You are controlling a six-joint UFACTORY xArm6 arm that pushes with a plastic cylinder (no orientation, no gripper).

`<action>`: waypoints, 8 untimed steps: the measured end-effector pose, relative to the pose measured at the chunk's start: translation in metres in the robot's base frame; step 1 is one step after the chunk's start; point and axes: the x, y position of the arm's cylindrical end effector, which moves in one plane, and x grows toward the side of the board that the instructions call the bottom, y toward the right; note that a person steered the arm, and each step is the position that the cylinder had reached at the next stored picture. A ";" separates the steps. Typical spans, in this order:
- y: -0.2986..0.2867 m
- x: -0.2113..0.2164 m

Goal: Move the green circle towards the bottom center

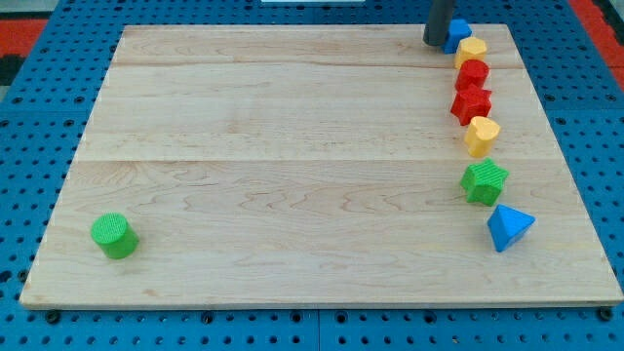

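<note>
The green circle, a short green cylinder, stands near the board's bottom left corner. My tip is at the view's top right, touching the left side of a small blue block. The tip is far from the green circle, across the whole board.
A column of blocks runs down the right side: a yellow block, a red block, a red star-like block, a yellow block, a green star-like block and a blue triangle. The wooden board lies on a blue pegboard.
</note>
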 end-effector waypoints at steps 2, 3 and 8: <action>0.023 -0.019; 0.029 -0.025; -0.236 0.040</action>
